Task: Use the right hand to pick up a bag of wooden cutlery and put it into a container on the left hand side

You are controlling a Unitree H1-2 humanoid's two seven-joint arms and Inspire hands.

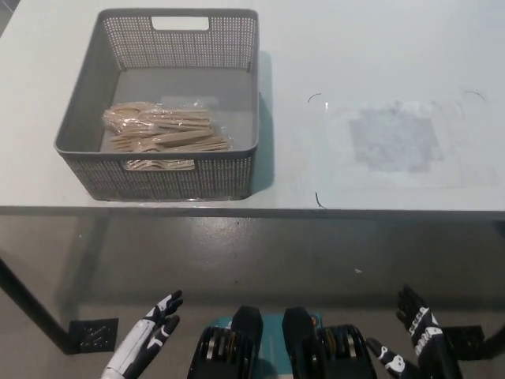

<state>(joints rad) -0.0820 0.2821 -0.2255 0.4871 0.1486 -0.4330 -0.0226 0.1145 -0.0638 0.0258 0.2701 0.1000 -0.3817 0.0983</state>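
The white left robot hand (146,341) is hanging at the lower left, below the bench's front edge, with its fingers apart and holding nothing. The black right robot hand (418,339) is hanging at the lower right at much the same level, also spread and empty. Beyond them, the pale bench (371,55) is carrying a grey perforated basket (170,180) on its left part. The bag of wooden cutlery (162,130) is lying inside the basket, towards its near wall. A faint square patch (392,140) is showing on the bench top, well apart to the right.
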